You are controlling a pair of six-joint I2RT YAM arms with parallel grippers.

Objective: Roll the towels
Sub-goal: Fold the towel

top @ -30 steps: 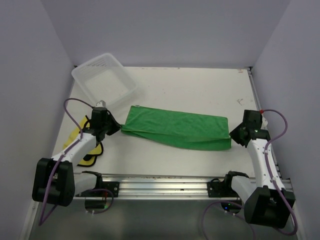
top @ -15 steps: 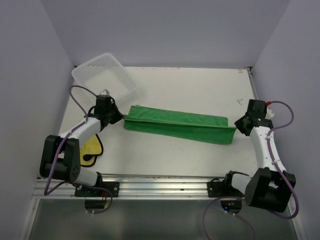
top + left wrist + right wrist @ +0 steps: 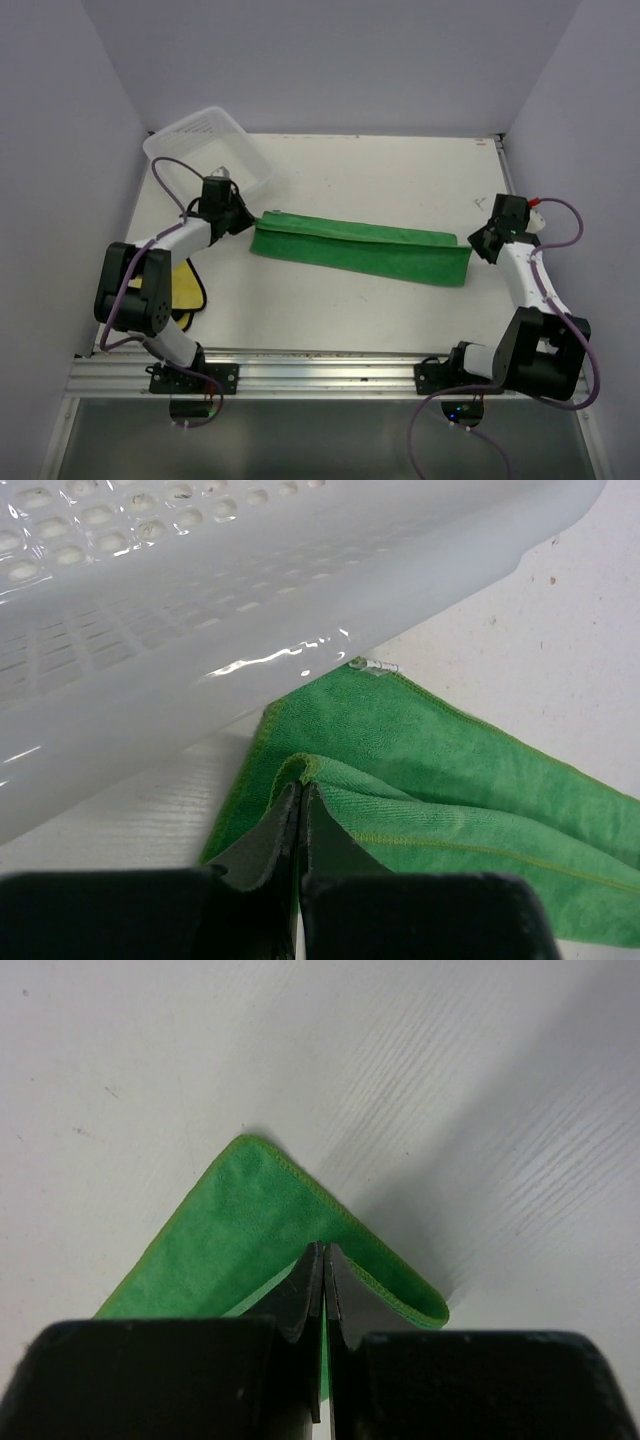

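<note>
Overhead only: the full length of the green towel (image 3: 360, 250), folded lengthwise into a narrow band and stretched left to right across the middle of the frame on the white table (image 3: 400, 175). Also overhead only: the yellow towel (image 3: 188, 288) with a black edge, at lower left, partly hidden behind the left arm (image 3: 170, 243), well apart from both grippers. White mesh basket (image 3: 205, 155) tilted at upper left, just beside the band's left end.

Left wrist view alone: the basket's perforated wall filling the upper left, close to the green corner; a small clear tag (image 3: 374, 666) at the hem; a fold of cloth bunched up between the fingers. Right wrist view alone: a green corner pointing toward the top of the frame, with its shadow cast on the table to the right.

Left gripper (image 3: 243, 218): pressed fully together, pinching the fold at the band's left end. Right gripper (image 3: 476, 246): likewise closed tight, pinching the edge at the band's right end.
</note>
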